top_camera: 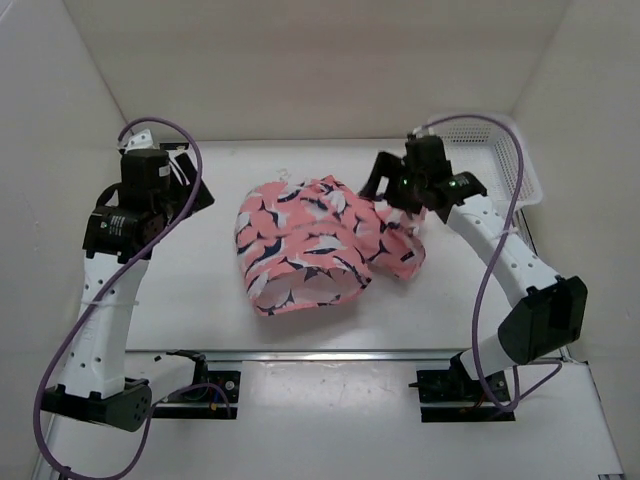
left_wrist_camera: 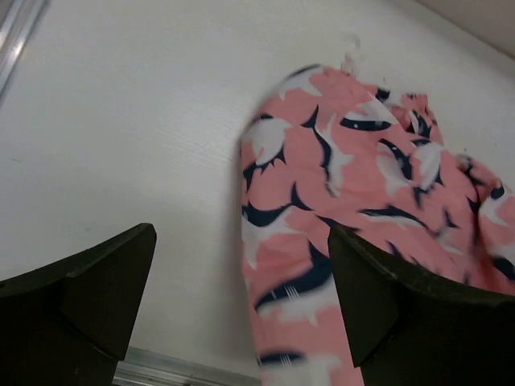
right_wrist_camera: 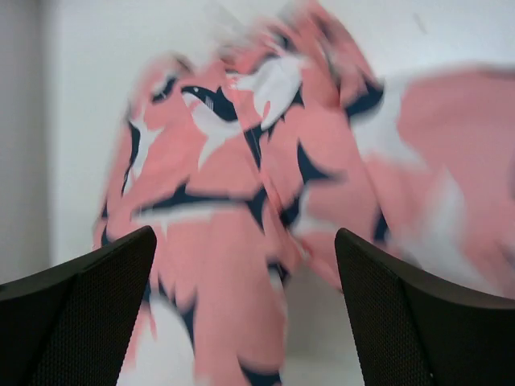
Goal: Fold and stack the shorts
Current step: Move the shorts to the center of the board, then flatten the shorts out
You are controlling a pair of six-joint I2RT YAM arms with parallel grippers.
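Coral shorts (top_camera: 305, 250) crumpled on table (top_camera: 190, 290) | left fingers (left_wrist_camera: 88, 289) spread, empty | right fingers (right_wrist_camera: 402, 322) spread, empty

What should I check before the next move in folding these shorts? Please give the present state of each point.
1. Left gripper open: ok, jaws wide, near the shorts' left edge.
2. Right gripper open: ok, above the fabric.
3. Shorts flat: not ok, bunched, a leg opening gapes.
4. Right gripper touching fabric: cannot tell, wrist view blurred.
5. White mesh basket apart from shorts: ok.
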